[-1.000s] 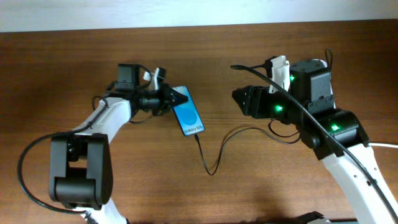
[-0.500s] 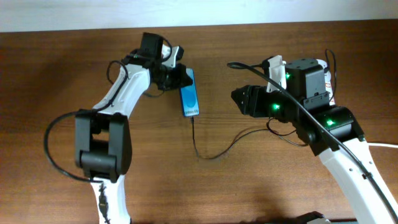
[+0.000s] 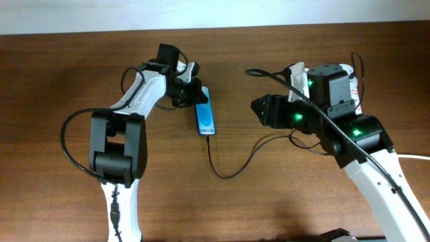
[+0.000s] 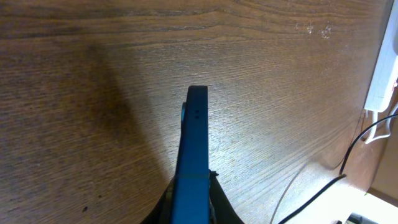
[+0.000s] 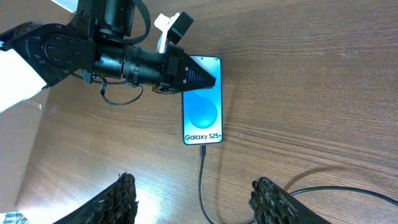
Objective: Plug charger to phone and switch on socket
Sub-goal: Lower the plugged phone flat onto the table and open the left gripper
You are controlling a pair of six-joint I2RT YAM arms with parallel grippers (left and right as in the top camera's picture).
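Left fingers [image 5: 186, 78] are pinching the upper end of the phone [image 5: 202, 109], one finger over the screen; the left wrist view shows the phone edge-on between them. Whether the phone lies flat on the tabletop [image 3: 67, 67] or is slightly tilted cannot be told. The charger [image 5: 200, 177] meets the phone's lower edge, at the end away from the left fingers, and its tip appears seated, though the joint is too small to confirm. Its slack loops across the tabletop toward the right arm. Right fingers [image 5: 124, 199] are spread and hold nothing; they hover well apart from the phone and face it. The socket [image 4: 382, 74] shows as a white strip well apart from the left fingers, close by the right arm; its switch is not visible. Judgement: plugging looks complete and the switch is outstanding. Recommended: keep the left pinch firm and untwisted so the tip is not levered out, set the phone down before releasing, bring the right fingers together for one blunt pressing point, and approach the switch clear of the cable loop.
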